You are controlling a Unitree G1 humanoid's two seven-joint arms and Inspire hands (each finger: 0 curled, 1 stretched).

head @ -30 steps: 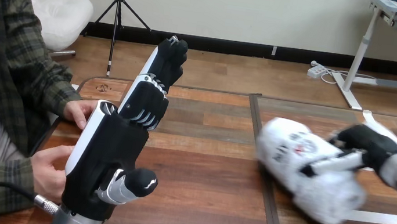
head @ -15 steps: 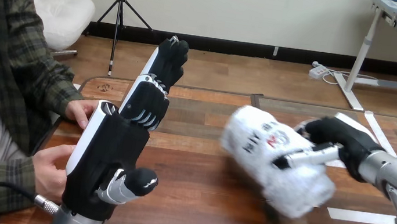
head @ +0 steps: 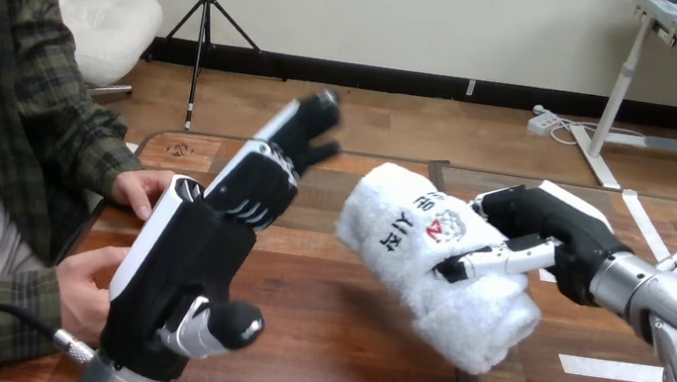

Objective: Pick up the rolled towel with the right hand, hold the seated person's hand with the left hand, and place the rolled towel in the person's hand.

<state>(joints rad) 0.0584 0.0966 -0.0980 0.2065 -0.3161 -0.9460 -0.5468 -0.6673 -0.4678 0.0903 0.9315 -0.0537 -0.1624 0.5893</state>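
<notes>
My right hand is shut on the white rolled towel and holds it above the middle of the table, tilted with one end toward the left. My left hand stands upright at the lower left with its fingers straight and open, leaning slightly right. Behind it rest the person's two hands: the person's upper hand lies on the table edge, and the person's lower hand is partly hidden by my palm. I cannot tell whether my left hand touches either one.
The wooden table has a dark seam down its middle and a strip of white tape at the right. The person sits at the left side.
My right hand has carried the towel leftward and upward toward the table's middle. My left hand's fingers have tilted a little to the right. The person's hands have stayed put.
</notes>
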